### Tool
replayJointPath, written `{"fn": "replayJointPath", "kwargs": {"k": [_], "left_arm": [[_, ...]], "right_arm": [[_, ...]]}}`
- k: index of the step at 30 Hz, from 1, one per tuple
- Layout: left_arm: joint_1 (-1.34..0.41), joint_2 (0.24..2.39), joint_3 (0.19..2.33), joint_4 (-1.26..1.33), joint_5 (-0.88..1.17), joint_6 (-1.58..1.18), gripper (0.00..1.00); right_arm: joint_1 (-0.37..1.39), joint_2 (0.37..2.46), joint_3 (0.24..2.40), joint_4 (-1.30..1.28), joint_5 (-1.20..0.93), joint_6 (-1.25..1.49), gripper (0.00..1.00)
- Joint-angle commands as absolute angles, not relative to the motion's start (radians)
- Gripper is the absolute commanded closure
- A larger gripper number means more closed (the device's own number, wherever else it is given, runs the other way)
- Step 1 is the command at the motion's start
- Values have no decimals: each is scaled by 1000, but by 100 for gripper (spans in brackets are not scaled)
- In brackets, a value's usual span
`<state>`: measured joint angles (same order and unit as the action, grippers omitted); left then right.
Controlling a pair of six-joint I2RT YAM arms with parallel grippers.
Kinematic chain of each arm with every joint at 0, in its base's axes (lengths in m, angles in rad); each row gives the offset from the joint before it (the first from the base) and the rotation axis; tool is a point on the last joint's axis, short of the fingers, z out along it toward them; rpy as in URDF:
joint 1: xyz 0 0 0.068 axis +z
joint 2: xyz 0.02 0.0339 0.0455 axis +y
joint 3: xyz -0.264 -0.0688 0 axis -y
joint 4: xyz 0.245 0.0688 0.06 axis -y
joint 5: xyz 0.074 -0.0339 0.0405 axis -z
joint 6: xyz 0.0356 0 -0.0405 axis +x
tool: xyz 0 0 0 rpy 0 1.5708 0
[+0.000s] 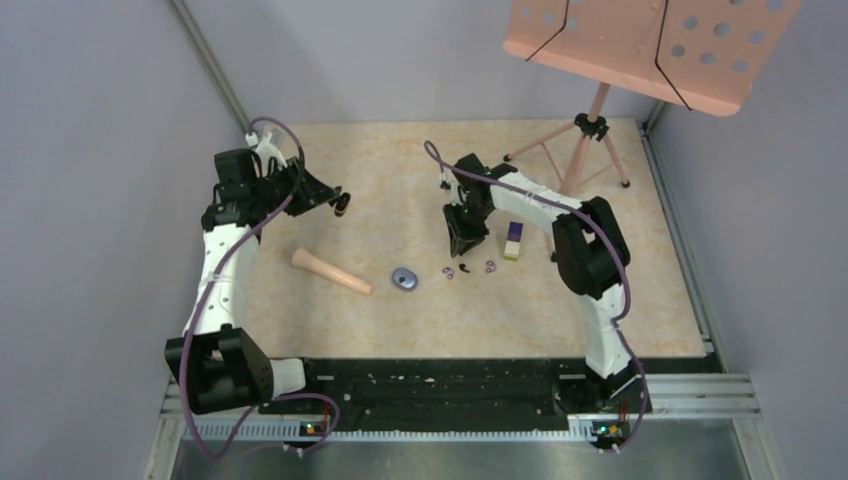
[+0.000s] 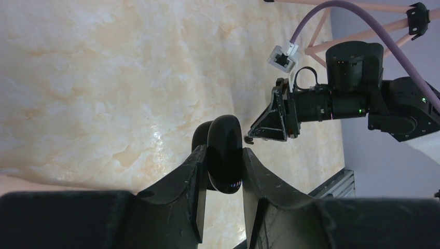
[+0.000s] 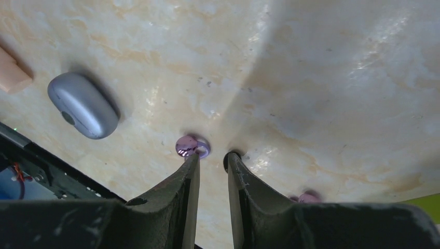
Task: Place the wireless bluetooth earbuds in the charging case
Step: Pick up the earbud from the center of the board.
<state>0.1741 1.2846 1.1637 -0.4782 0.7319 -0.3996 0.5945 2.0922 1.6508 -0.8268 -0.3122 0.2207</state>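
Right wrist view: right hand (image 3: 211, 158) hangs low over the surface (image 3: 321, 78), fingers a narrow gap apart with nothing between them. A pale purple earbud (image 3: 193, 147) sits just past one fingertip. A black earbud (image 3: 230, 155) is at the other tip, touching or just beside it; can't tell which. Another purple earbud (image 3: 309, 197) peeks out at 4 o'clock, mostly hidden. The grey-blue charging case (image 3: 83, 105) lies at 10 o'clock, well apart, and its lid looks shut. Top external view: the buds lie in a short row at 6 o'clock of the right hand, the case at 9 o'clock of them, and a purple-and-yellow block (image 1: 513, 241) at 3 o'clock of the hand. Left hand (image 2: 224, 151) is up off the surface, well apart at 9 o'clock, clamped on a black rounded piece (image 2: 224, 132); possibly another case, can't tell. Judged step: picking the first bud, with none in the case yet. Next move calls for centring on one bud only, then closing gently, since the neighbouring bud is close enough to get knocked. If the black piece in the left hand is a case, its lid looks open already.
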Motion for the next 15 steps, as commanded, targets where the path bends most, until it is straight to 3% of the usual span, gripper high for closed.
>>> {"fn": "replayJointPath", "kwargs": {"k": [1, 15], "left_arm": [[186, 1252, 1161, -483, 722, -359, 100], [204, 1243, 1139, -496, 716, -349, 100]], "right_arm": [[556, 2140, 1722, -886, -364, 270, 74], [537, 2174, 1684, -907, -402, 285, 72]]}}
